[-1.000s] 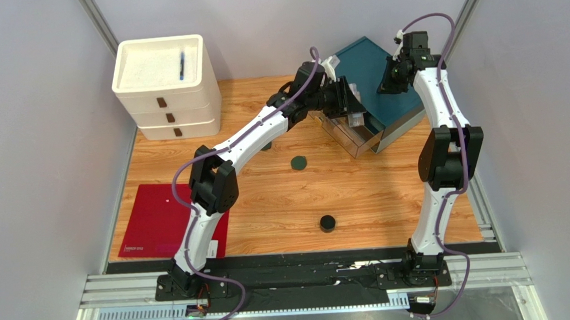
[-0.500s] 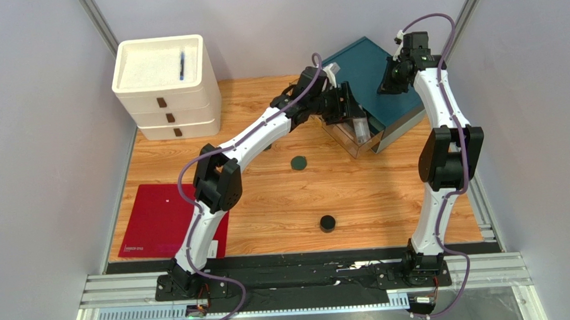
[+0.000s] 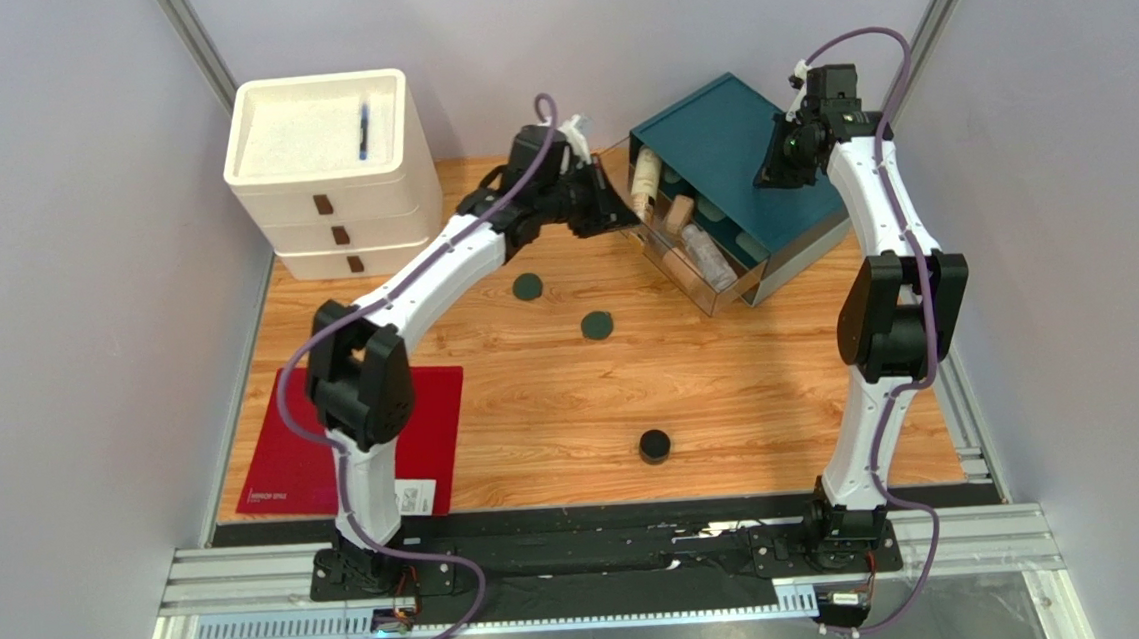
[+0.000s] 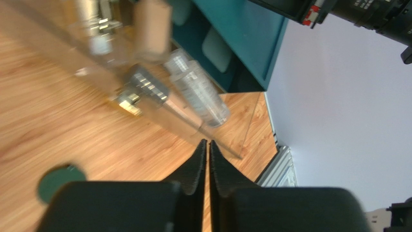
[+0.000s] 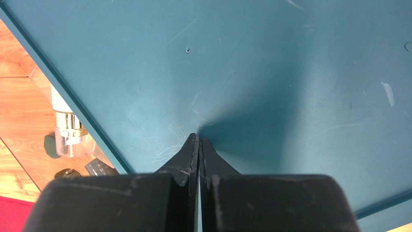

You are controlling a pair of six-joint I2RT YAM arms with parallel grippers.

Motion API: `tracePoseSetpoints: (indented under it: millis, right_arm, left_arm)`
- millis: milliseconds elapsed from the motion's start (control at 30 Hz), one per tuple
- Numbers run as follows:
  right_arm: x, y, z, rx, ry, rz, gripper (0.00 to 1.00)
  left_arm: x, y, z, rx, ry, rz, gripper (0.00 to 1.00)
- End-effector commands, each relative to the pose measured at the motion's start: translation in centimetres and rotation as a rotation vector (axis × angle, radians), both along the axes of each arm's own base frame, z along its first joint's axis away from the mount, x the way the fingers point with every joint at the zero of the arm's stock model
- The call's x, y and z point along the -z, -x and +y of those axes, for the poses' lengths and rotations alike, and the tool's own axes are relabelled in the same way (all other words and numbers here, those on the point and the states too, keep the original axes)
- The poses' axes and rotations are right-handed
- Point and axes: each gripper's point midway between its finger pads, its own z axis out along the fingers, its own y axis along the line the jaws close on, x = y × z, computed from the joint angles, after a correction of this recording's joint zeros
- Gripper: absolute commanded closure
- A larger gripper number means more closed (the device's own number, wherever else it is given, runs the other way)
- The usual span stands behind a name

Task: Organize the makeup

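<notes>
The makeup is split between a clear drawer (image 3: 695, 251) pulled out of the teal box (image 3: 738, 158) and the table. In the drawer lie a beige bottle (image 4: 152, 24), a clear bottle (image 4: 198, 92) and a cream gold-necked bottle (image 5: 67, 126). Two dark-green discs (image 3: 528, 287) (image 3: 596, 322) and a black round jar (image 3: 655, 445) sit on the wood. My left gripper (image 3: 610, 206) (image 4: 208, 143) hovers just left of the drawer, shut and empty. My right gripper (image 3: 779, 167) (image 5: 198, 137) is shut, its tips against the top of the teal box.
A white three-drawer unit (image 3: 327, 171) stands at the back left with a blue pen (image 3: 364, 128) on its top tray. A red mat (image 3: 291, 444) lies at the front left. Walls close in on both sides.
My left arm has pulled back leftward from over the drawer, and its jaws have gone from open to shut. The clear bottle now lies in the drawer. The right arm has not moved.
</notes>
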Motion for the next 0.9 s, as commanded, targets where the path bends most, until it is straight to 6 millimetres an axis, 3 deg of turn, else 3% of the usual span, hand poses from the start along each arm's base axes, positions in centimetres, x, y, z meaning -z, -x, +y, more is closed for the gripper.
tracePoseSetpoints:
  millis: [0,33,133,267,467,500,533,567,600,667,700,733,867]
  right_arm:
    - [5.3,4.0,-1.0,0.023,0.032,0.227,1.00]
    - [5.3,4.0,-1.1,0.024,0.034,0.227,1.00]
    - [5.5,4.0,-1.1,0.023,0.034,0.231,1.00]
    - [5.5,4.0,-1.1,0.024,0.036,0.232,1.00]
    - [5.6,4.0,-1.1,0.024,0.033,0.233,1.00]
    - [5.5,3.9,-1.1,0.025,0.035,0.232,1.00]
    - [5.5,3.9,-1.1,0.023,0.034,0.231,1.00]
    - [5.5,3.9,-1.1,0.024,0.036,0.232,1.00]
    - [5.6,3.9,-1.1,0.025,0.037,0.235,1.00]
    - [5.8,3.9,-1.1,0.023,0.037,0.236,1.00]
    - [5.7,3.9,-1.1,0.022,0.036,0.236,1.00]
    - [5.8,3.9,-1.1,0.024,0.035,0.236,1.00]
    - [5.8,3.8,-0.9,0.021,0.026,0.236,1.00]
  left_arm:
    - [-0.2,-0.2,4.8,-0.073,0.024,0.000,1.00]
    - [1.6,0.1,5.4,-0.079,0.010,0.046,1.00]
    - [4.2,0.0,5.9,-0.071,0.032,0.127,1.00]
    - [6.8,-0.8,4.1,-0.036,0.070,0.214,1.00]
    - [6.5,-2.5,-0.1,0.007,0.108,0.231,1.00]
    - [4.5,-3.1,-1.0,0.022,0.132,0.194,1.00]
    - [5.8,-3.3,-1.7,0.027,0.120,0.225,1.00]
    - [5.7,-3.1,-2.7,0.037,0.125,0.228,1.00]
    - [4.2,-3.5,-3.6,0.048,0.153,0.199,1.00]
    - [4.9,-3.5,-5.5,0.053,0.173,0.222,1.00]
    - [3.4,-3.7,-6.4,0.059,0.202,0.198,1.00]
    - [4.8,-4.0,-7.1,0.050,0.204,0.231,1.00]
    - [5.7,-4.3,-9.7,0.051,0.264,0.292,1.00]
